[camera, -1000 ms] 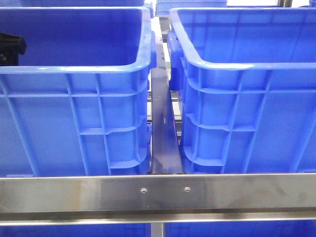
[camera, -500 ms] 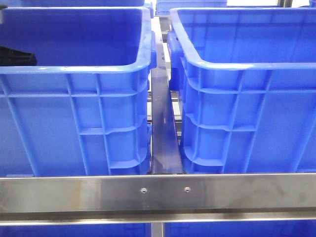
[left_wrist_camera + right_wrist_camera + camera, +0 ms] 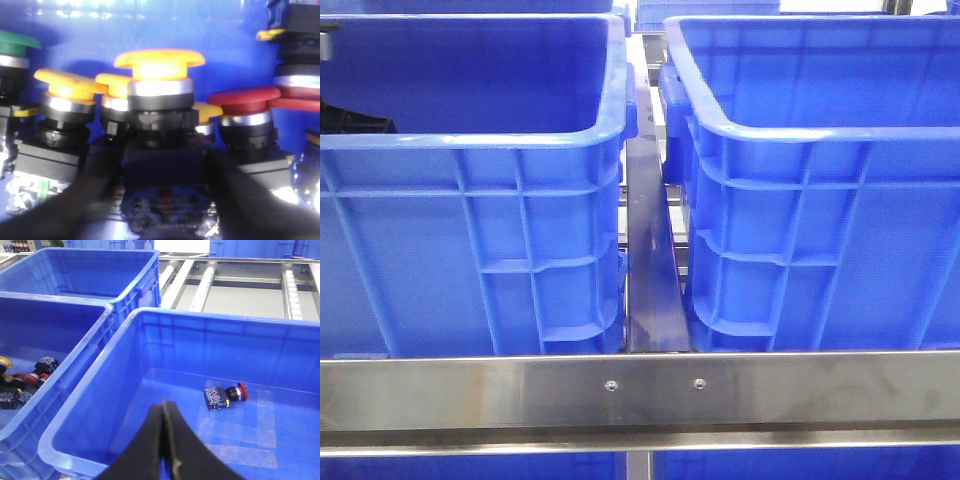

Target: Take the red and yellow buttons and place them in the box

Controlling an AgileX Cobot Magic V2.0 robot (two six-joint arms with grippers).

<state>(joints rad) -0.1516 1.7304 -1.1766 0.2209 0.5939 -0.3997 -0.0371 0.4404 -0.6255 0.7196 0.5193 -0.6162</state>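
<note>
Left gripper (image 3: 162, 200): dark blurred fingers (image 3: 87, 200) low in the frame, spread to either side of the black base block of a yellow button (image 3: 159, 90) at frame centre; jaws straddle it, but blur hides whether the pads touch, so I cannot tell if it is pinched yet. Handling, as a judgement: hard plastic and metal, rigid, light, not fragile; the mushroom cap is smooth, rounded and would slip, so the squared contact block or the ribbed black collar under the chrome ring is the place to grip, across flat sides. Neighbours crowd it closely, so bumping them is likely. Count in the left wrist view: four yellow caps (the centre one, one at left (image 3: 67, 85), one partly hidden just left of centre, a sliver just right of it), one full red button (image 3: 245, 100) right of centre, a second red cap edge at far right, one green cap (image 3: 15, 42) at upper left, plus cut-off parts at the upper right I cannot identify. Right gripper (image 3: 164, 440): black jaws pressed together, holding nothing, at bottom centre above the box (image 3: 100, 405), which holds one red button (image 3: 226, 394) lying on its side right of centre. The source crate (image 3: 65, 385) at left shows a few more parts, too small to count. Front view: two blue crates side by side, and the black bit at left edge is presumably the left arm.
</note>
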